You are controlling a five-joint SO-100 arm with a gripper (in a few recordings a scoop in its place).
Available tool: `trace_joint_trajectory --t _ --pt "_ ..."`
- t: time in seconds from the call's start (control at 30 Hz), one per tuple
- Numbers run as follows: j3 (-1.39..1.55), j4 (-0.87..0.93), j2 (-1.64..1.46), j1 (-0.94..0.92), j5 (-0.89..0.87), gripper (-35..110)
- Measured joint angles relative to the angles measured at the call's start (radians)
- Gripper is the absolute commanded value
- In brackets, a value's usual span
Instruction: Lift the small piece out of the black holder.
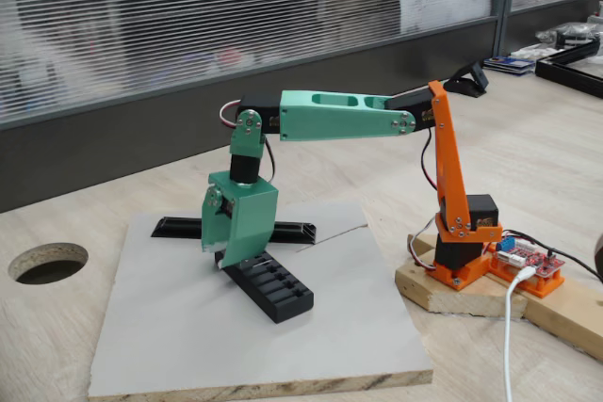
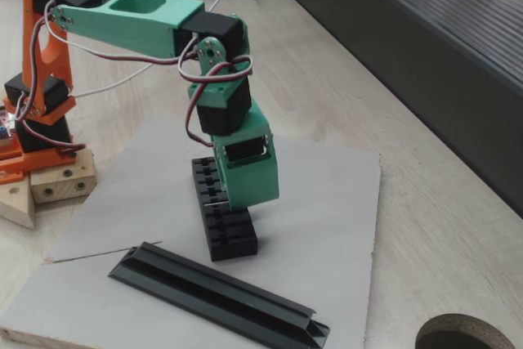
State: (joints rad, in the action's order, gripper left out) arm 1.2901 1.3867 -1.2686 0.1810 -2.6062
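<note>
Black slotted rectangular holder [image 1: 271, 287] lies on the grey board surface [image 1: 179, 327]; green hand [image 1: 226, 256] sits down over its end, grip state indiscernible.

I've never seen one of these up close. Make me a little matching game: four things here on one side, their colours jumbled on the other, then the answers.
Things:
1. gripper
2. black holder
3. arm's upright base link
4. board

Colours:
A. pale grey
B. orange
C. green
D. black

Pairs: 1-C, 2-D, 3-B, 4-A
</note>
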Motion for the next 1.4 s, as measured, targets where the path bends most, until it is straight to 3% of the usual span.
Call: trace_joint_trajectory --t 1.4 --pt "-0.008 0.003 0.011 -0.002 0.002 31"
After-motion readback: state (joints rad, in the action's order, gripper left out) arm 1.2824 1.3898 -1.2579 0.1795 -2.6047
